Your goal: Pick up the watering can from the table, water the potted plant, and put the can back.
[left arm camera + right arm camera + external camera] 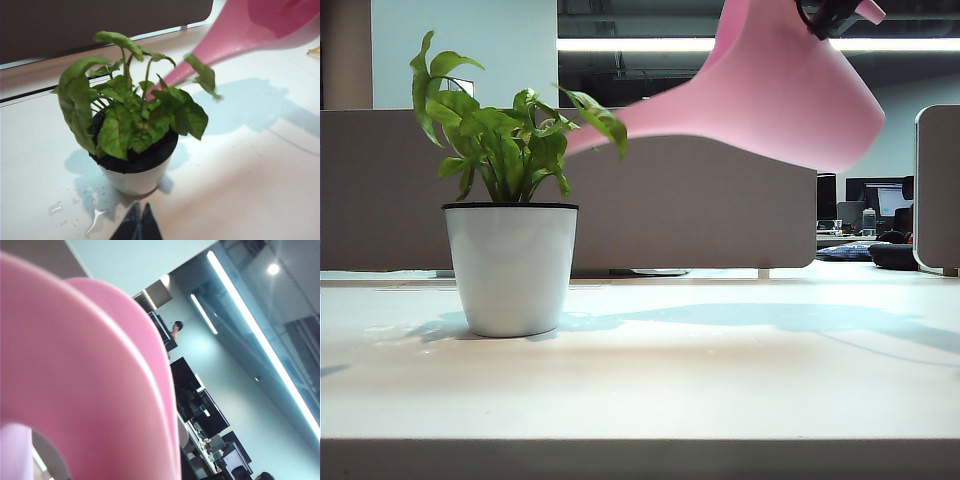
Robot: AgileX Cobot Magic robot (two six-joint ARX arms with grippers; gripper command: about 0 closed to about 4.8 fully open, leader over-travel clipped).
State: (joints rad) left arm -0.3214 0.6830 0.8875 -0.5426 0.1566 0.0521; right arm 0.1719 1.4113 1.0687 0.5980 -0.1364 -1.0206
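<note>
The pink watering can (790,100) hangs tilted above the table (720,380), its long spout (650,118) pointing down into the leaves of the potted plant (510,150). At the can's top handle sits my right gripper (830,15), shut on it. In the right wrist view the can (75,365) fills most of the picture and hides the fingers. My left gripper (140,220) is shut and empty, high above the table (240,190), its camera looking down on the white pot (135,177). There the spout (200,60) ends among the plant's leaves (130,125).
Small water puddles (95,220) lie on the table beside the pot. A grey partition (720,210) runs along the table's far edge. Another panel (938,190) stands at the far right, with a dark object (895,255) on a desk behind.
</note>
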